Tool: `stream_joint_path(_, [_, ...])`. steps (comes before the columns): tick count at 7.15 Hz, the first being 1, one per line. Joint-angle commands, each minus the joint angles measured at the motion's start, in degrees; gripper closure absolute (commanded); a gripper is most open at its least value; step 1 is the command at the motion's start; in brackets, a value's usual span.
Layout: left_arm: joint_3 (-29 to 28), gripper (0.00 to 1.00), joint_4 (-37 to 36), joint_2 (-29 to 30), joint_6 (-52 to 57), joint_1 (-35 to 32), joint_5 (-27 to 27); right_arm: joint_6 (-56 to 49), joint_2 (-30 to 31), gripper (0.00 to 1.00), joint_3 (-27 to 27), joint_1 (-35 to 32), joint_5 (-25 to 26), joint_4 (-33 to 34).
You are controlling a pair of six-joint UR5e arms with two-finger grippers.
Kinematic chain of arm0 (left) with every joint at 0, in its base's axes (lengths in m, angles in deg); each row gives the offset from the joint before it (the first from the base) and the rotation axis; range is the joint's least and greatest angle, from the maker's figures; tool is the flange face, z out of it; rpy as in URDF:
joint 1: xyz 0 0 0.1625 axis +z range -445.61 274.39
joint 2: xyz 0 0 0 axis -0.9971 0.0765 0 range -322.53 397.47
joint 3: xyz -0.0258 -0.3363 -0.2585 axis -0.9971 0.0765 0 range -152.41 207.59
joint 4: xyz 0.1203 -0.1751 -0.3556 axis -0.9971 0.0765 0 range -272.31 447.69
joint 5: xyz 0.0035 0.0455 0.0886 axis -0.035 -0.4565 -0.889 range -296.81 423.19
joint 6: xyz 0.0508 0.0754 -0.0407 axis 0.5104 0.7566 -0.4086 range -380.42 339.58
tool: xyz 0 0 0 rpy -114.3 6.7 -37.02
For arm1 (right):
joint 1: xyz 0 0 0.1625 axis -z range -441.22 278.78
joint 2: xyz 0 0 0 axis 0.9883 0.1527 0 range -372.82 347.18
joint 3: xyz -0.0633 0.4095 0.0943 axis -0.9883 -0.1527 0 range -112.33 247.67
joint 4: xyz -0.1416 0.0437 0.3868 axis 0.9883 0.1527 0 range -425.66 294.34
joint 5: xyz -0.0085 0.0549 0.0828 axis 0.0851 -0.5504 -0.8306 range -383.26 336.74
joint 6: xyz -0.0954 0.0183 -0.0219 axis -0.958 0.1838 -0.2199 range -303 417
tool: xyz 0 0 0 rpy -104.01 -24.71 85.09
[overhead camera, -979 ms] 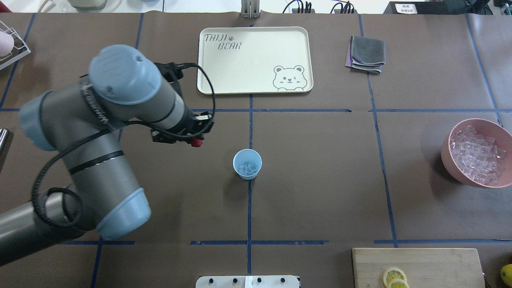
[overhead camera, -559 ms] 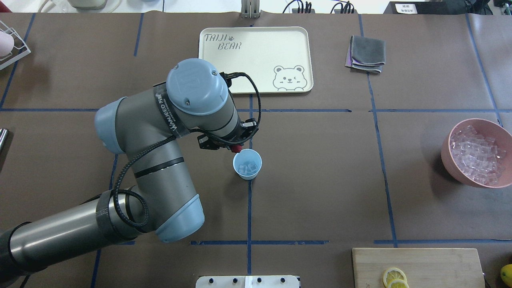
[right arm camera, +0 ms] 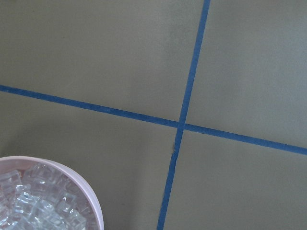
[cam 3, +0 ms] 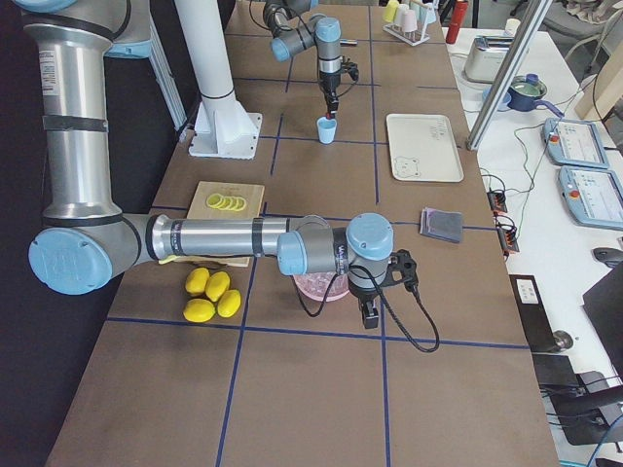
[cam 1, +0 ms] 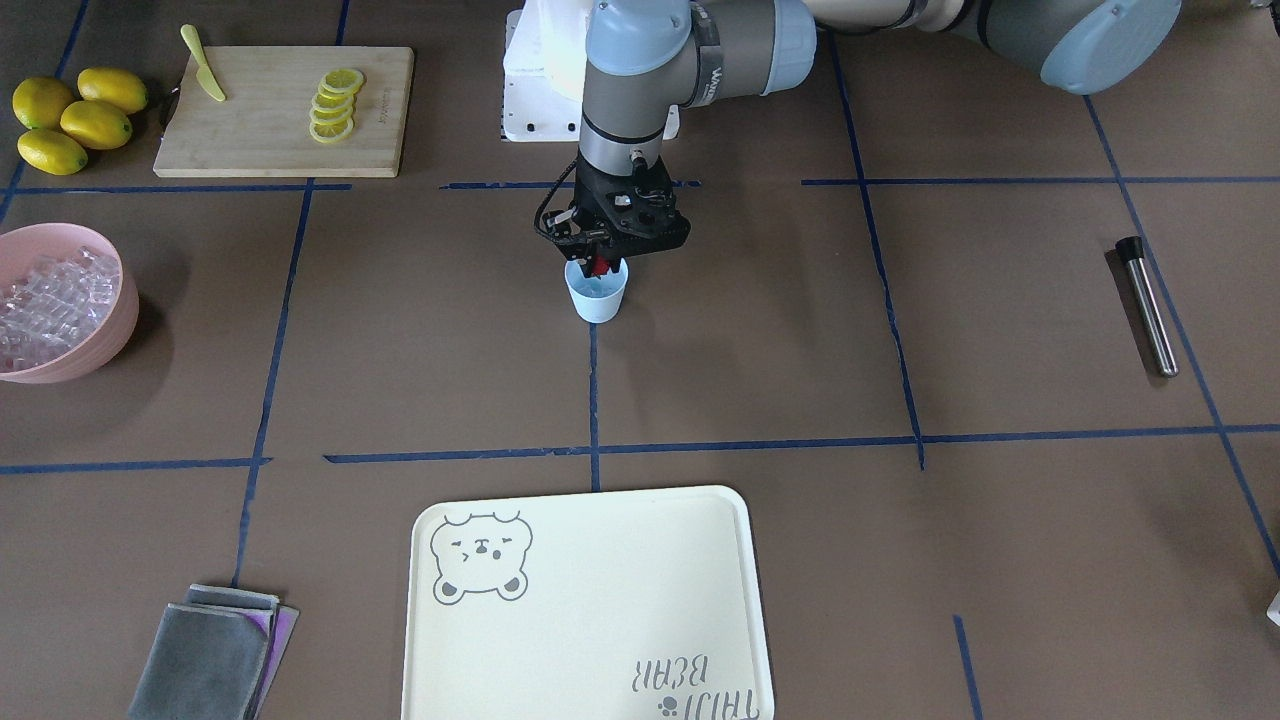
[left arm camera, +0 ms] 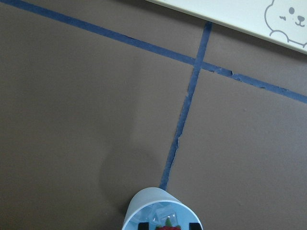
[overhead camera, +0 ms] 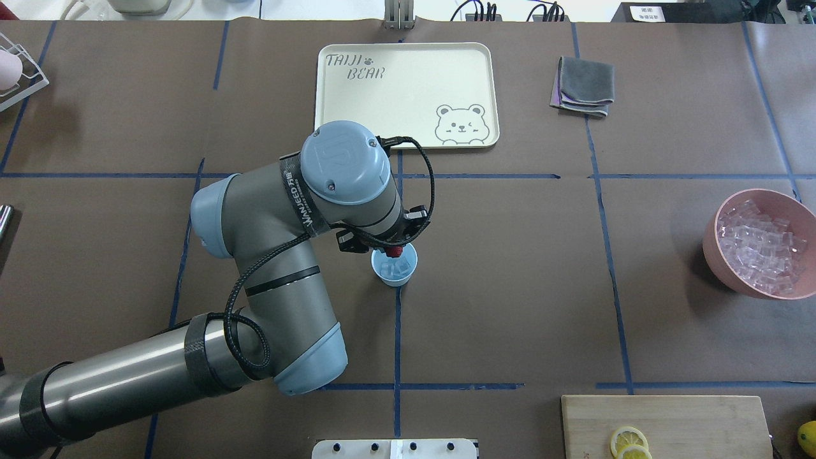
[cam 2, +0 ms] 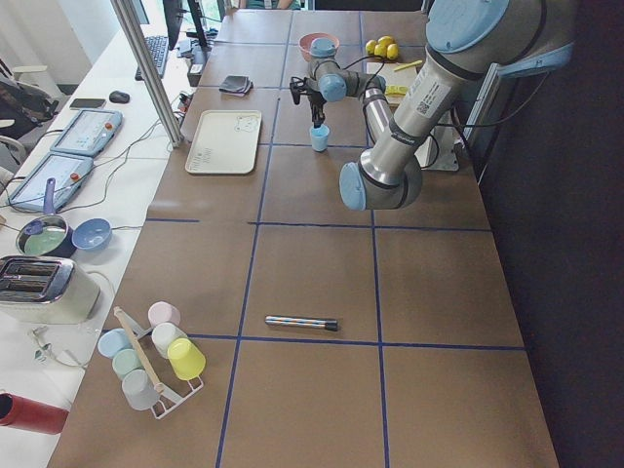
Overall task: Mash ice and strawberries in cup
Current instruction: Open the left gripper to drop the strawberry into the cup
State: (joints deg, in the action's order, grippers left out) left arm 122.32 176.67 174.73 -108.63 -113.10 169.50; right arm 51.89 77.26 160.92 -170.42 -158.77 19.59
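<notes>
The pale blue cup (overhead camera: 384, 275) stands at the table's middle with a few clear ice cubes (overhead camera: 399, 268) inside. My left gripper (overhead camera: 395, 250) hangs right over the cup's mouth, shut on the red strawberry (cam 1: 600, 266). The left wrist view shows the cup (left arm camera: 144, 206) at the bottom edge, with the strawberry (left arm camera: 168, 226) between two black fingertips (left arm camera: 142, 225). My right gripper (cam 3: 368, 309) shows only in the exterior right view, above the pink bowl (cam 3: 321, 287); I cannot tell whether it is open or shut.
The pink bowl (overhead camera: 713, 247), heaped with ice, stands at the right edge. A cream tray (overhead camera: 408, 95) and a folded grey cloth (overhead camera: 583, 86) lie at the far side. A cutting board (cam 1: 285, 140) with lemon slices, whole lemons (cam 1: 75, 120) and a metal rod (cam 1: 1147, 305) lie nearer the robot.
My left arm has swung right with the strawberry, from well left of the cup to directly over its mouth. The cup and ice have not moved.
</notes>
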Motion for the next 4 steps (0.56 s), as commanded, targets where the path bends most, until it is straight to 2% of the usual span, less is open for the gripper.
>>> stream_joint_path(1, [-0.1, 0.98, 0.1, -0.2, 0.0, 1.0, -0.1, -0.1, 0.0, 0.01, 0.0, 0.0, 0.1, 0.0])
stream_joint_path(2, [0.0, 0.92, 0.1, -0.2, 0.1, 1.0, -0.1, 0.0, 0.0, 0.01, 0.1, 0.0, 0.1, -0.1])
stream_joint_path(3, [0.0, 0.82, 0.1, -0.3, 0.3, 1.0, -0.1, 0.0, 0.0, 0.01, 0.1, 0.0, 0.1, 0.0])
stream_joint_path(4, [0.0, 0.63, 0.1, -0.4, 0.4, 0.9, -0.1, 0.0, -0.2, 0.01, 0.1, 0.0, 0.1, 0.0])
